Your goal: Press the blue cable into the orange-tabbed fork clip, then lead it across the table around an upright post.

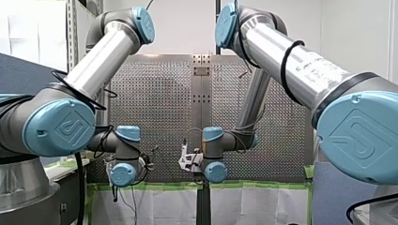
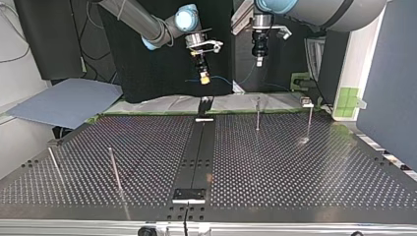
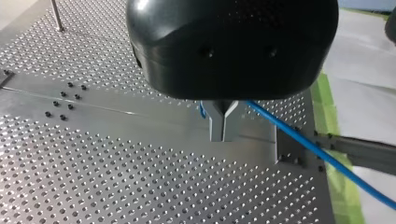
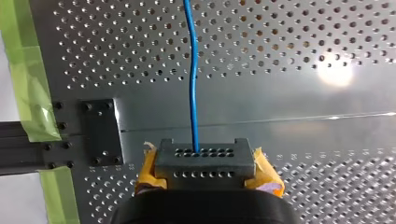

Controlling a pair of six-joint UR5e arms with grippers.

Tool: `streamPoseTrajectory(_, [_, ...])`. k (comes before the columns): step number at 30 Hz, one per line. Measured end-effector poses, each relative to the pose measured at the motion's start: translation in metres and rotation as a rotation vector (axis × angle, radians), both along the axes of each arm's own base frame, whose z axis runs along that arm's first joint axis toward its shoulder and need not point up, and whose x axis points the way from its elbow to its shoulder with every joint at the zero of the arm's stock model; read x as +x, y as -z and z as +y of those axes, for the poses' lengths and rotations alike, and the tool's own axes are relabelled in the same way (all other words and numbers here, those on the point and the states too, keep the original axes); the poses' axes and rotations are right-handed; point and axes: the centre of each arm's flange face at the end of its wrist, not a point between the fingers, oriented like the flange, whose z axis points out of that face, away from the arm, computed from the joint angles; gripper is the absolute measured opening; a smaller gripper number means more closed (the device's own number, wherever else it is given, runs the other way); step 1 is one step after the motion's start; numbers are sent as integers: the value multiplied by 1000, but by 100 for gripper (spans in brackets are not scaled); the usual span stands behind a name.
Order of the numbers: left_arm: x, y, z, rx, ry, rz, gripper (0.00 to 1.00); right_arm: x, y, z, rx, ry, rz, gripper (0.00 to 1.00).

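The blue cable (image 3: 317, 151) passes through the shut metal fingers of my left gripper (image 3: 224, 135) and trails off past the table's edge. My left gripper (image 2: 259, 61) hangs above the far edge at the top view's right of centre. My right gripper (image 4: 204, 163) is shut, its yellow pads (image 4: 266, 176) clamping a dark grey block (image 4: 204, 158) with rows of holes. The blue cable (image 4: 192, 84) leaves one hole and runs straight ahead over the plate. My right gripper (image 2: 203, 77) hovers beyond the far edge. I see no orange-tabbed clip in any view.
Thin upright posts stand at the top view's far right (image 2: 257, 114) (image 2: 310, 122) and near left (image 2: 114, 168) (image 2: 54, 164). A black strip (image 2: 201, 147) runs down the table's middle to a black plate (image 2: 189, 194). Green tape (image 4: 28, 79) lines the table's edge.
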Motion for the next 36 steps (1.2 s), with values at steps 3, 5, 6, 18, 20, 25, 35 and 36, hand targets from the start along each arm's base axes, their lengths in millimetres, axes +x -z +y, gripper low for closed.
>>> streamPoseTrajectory(3, [15,5,2,-9,0,-23,0,4,9,-4,8,-1,6,0])
streamPoseTrajectory(5, [23,7,3,-20,0,-36,0,5,16,-7,18,1,16,0])
streamPoseTrajectory(6, [28,8,4,-26,-1,-46,0,6,20,-9,23,3,22,0])
streamPoseTrajectory(18, [67,6,22,-29,0,-99,0,10,63,-25,83,21,98,0])
streamPoseTrajectory(20, [70,7,25,-26,0,-95,0,13,66,-27,89,22,107,0])
streamPoseTrajectory(25, [80,7,38,-20,-20,-93,0,22,61,-39,92,27,113,0])
streamPoseTrajectory(35, [103,8,71,9,-96,-85,0,40,42,-65,76,52,108,0])
streamPoseTrajectory(36, [106,8,73,14,-98,-82,0,40,41,-66,75,54,107,0])
